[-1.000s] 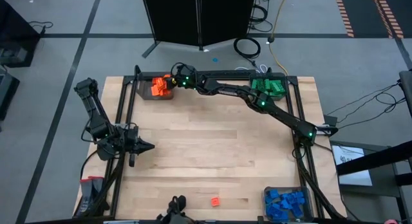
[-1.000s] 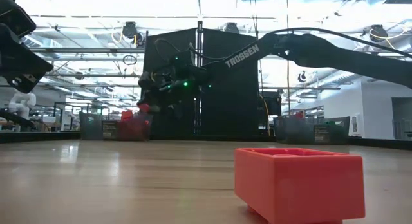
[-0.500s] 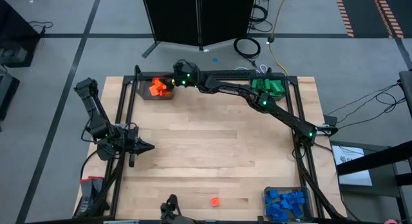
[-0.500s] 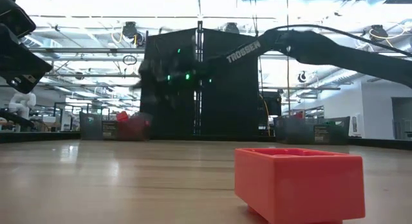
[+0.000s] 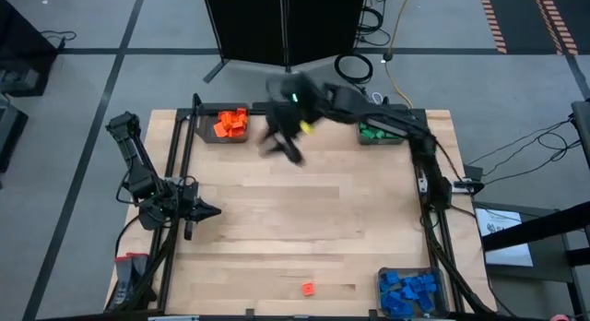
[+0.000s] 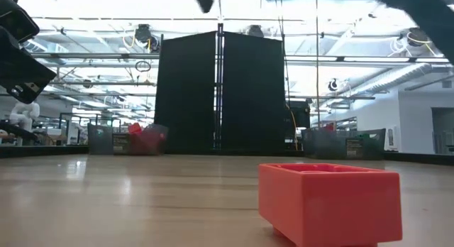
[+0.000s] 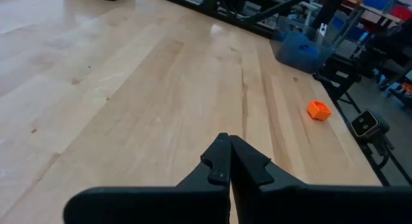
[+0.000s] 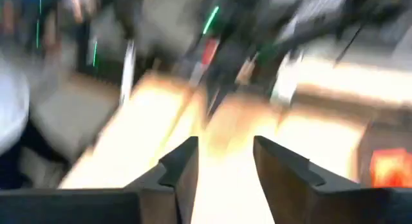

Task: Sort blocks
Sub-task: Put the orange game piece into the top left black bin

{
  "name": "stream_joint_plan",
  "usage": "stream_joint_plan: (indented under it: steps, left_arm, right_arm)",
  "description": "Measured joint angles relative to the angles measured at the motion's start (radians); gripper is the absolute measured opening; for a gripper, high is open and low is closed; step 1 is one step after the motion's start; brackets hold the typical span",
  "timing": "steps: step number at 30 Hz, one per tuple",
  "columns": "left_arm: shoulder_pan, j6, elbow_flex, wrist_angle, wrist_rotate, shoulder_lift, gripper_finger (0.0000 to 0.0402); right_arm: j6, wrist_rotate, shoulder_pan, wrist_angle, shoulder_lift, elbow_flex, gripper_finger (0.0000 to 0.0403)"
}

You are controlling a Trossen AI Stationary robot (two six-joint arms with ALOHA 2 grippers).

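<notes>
Right gripper: blurred in high view, above table's far half, between orange bin and green bin; fingers spread apart w/ a gap, nothing seen between them.
Left gripper: at table's left edge, near its middle; fingers pressed together, tips meeting, nothing held.
Orange blocks: heaped in bin at far-left corner.
Green blocks: in bin at far-right corner, partly hidden by right arm.
Blue blocks: piled in bin at near-right corner.
Loose orange block: alone on table near front edge, well apart from all bins; fills low view's foreground, studs not discernible.
</notes>
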Motion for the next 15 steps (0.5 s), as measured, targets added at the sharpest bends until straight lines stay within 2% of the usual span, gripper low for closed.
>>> stream_joint_plan:
  steps: [2,4,8,12,15]
  left_arm:
    - [0.000,0.000,0.000,0.000,0.000,0.000,0.0000]
    - [0.000,0.000,0.000,0.000,0.000,0.000,0.0000]
    - [0.000,0.000,0.000,0.000,-0.001,0.000,0.0000]
    - [0.000,0.001,0.000,0.000,-0.001,0.000,0.0000]
    - [0.000,0.001,0.000,0.000,-0.001,0.000,0.0000]
  right_arm:
    - [-0.110,0.110,0.078,-0.253,-0.074,-0.002,0.0133]
    - [-0.128,0.228,0.160,-0.462,-0.149,0.003,0.0116]
    - [0.035,0.400,0.328,-0.807,-0.210,0.004,0.0090]
    - [0.233,0.530,0.499,-0.792,-0.257,-0.099,0.0073]
    - [0.400,0.692,0.628,-0.818,-0.362,-0.263,0.0063]
